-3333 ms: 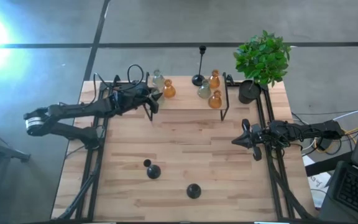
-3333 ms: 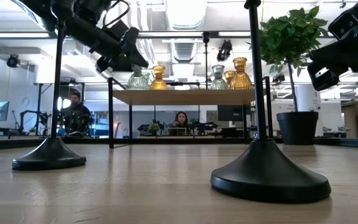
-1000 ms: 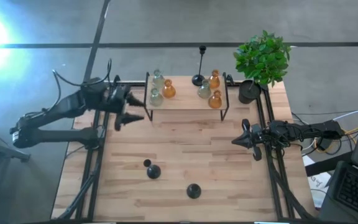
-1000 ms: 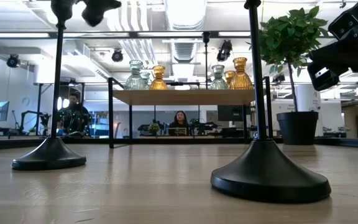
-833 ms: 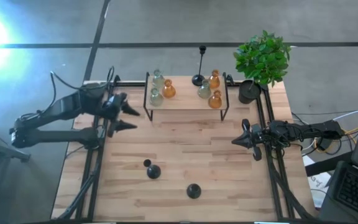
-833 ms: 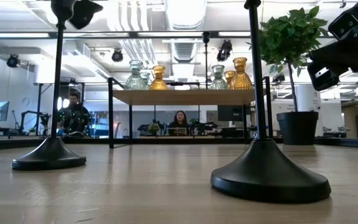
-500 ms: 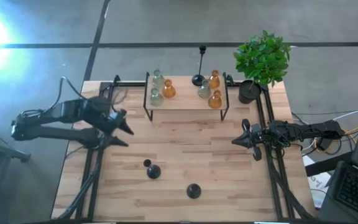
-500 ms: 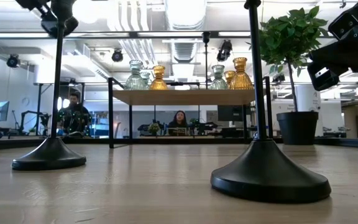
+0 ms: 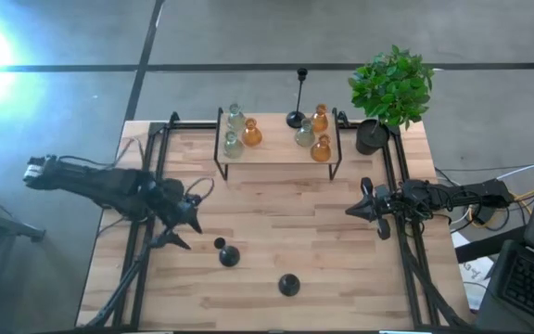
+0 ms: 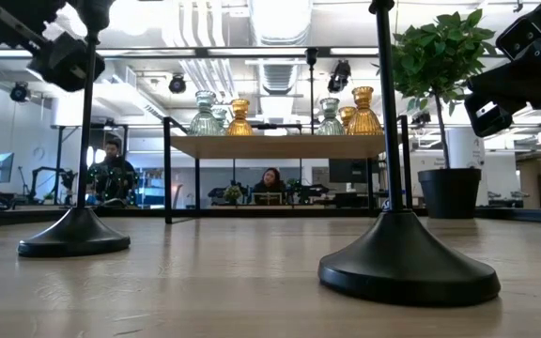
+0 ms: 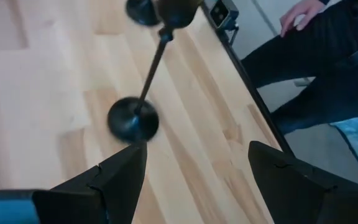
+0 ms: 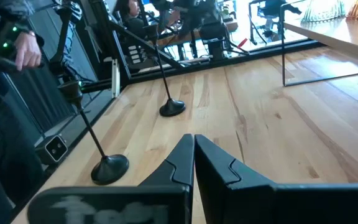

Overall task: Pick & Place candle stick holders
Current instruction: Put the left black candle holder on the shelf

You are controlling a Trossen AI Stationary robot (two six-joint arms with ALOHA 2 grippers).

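Two black round-based candle stick holders stand on their bases on the table's near half, one (image 9: pixel 229 255) to the left and one (image 9: pixel 288 284) nearer the front edge. My left gripper (image 9: pixel 185 228) is open and empty, just left of the left holder. In the left wrist view (image 11: pixel 197 168) that holder's base (image 11: pixel 133 119) lies ahead of the fingers. A third black holder (image 9: pixel 297 119) stands at the far edge of the wooden shelf (image 9: pixel 276 156), among amber (image 9: pixel 251 135) and clear-grey (image 9: pixel 233 144) glass holders. My right gripper (image 9: pixel 352 211) is shut and empty at the table's right side.
A black pot with a green plant (image 9: pixel 372 137) stands at the far right corner. Black frame rails (image 9: pixel 137 250) run along the table's left and right edges. People stand beyond the table, with a hand (image 11: pixel 300 12) near its edge. Bare wood lies between the shelf and the black holders.
My left gripper has moved away from the shelf's left end toward the table's near edge and now sits beside the left black holder. Its fingers have opened wider and are now empty. My right arm has kept still.
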